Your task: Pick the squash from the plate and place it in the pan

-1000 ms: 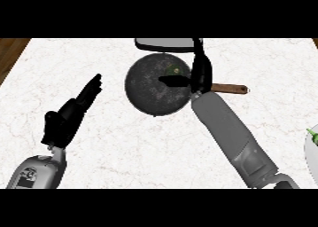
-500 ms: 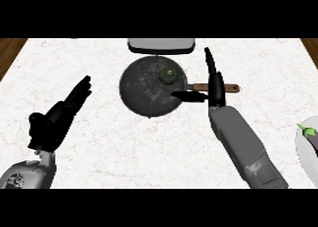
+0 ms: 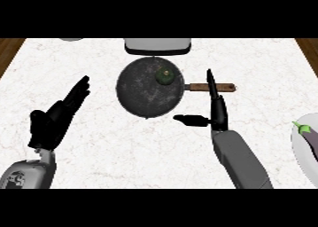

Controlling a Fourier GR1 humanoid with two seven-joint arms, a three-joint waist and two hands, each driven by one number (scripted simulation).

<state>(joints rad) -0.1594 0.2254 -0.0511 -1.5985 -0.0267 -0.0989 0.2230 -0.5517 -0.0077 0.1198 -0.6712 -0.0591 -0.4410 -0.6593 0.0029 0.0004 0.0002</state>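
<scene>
Grey forearms, seemingly plain black hands

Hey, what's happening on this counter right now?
A robot is working at a marble counter. A small green squash lies inside the dark pan, near its upper right rim. The right hand is open beside the pan, fingers straight over the wooden handle, holding nothing. The left hand rests open at the left. A plate at the right edge carries an eggplant.
</scene>
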